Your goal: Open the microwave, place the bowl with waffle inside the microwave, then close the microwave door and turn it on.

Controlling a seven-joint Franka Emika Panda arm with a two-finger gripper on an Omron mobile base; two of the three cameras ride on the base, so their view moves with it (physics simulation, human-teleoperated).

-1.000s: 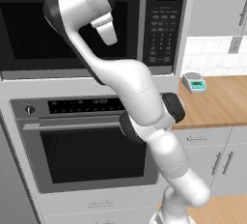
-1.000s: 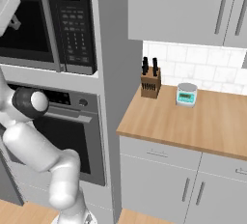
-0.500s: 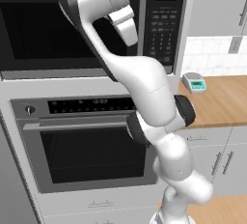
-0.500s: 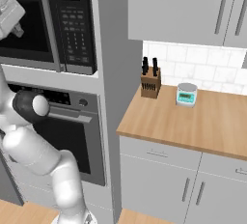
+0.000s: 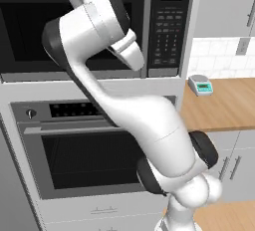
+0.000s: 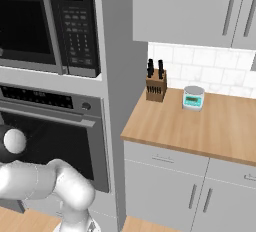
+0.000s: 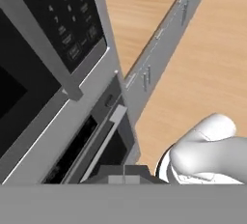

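Microwave [image 5: 94, 26] sat upper left of the left base frame, microwave door [image 6: 25, 23] closed flush, grey bar handle [image 6: 51, 26] vertical beside the keypad [image 6: 80, 26]. Gripper [image 5: 130, 56] with fingers pressed together, holding nothing, hung before the door near the handle. Scale [image 6: 193, 98] sat on the counter [image 6: 200, 126] at right.

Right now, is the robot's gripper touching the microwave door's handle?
Cannot tell. In the left base view the arm's white hand covers the gap beside the microwave door handle; no contact shows plainly.

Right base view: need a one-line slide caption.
Closed microwave door above the wall oven; knife block and kitchen scale on the wooden counter.
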